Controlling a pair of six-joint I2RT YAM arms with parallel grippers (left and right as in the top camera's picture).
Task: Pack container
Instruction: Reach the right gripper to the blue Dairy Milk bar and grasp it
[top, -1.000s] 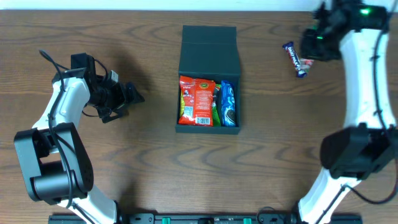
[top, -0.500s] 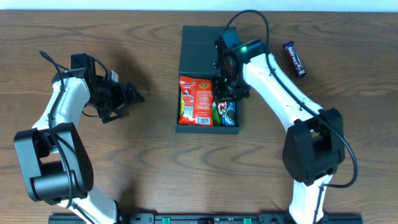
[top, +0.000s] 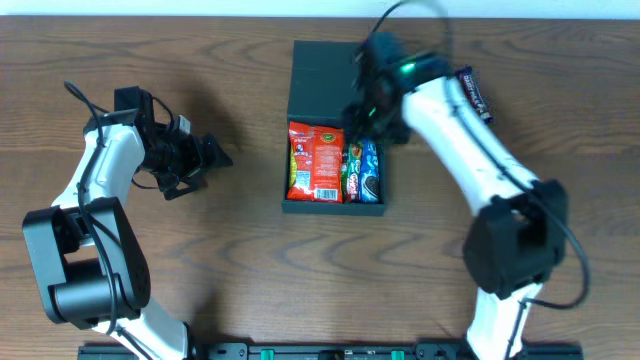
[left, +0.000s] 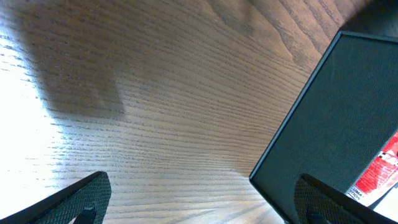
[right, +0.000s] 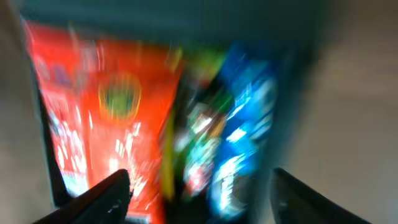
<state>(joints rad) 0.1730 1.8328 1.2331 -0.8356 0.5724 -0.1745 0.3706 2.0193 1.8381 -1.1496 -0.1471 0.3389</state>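
Overhead | container (top: 334, 207) long axis near-far, lid flap (top: 336, 75) far | left claw (left: 202, 193), right claw (right: 199, 186) released

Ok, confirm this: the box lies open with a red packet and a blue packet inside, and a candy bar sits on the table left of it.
Not quite: the candy bar sits right of the box, as the overhead view shows. The box is open, red packet and blue packet inside.
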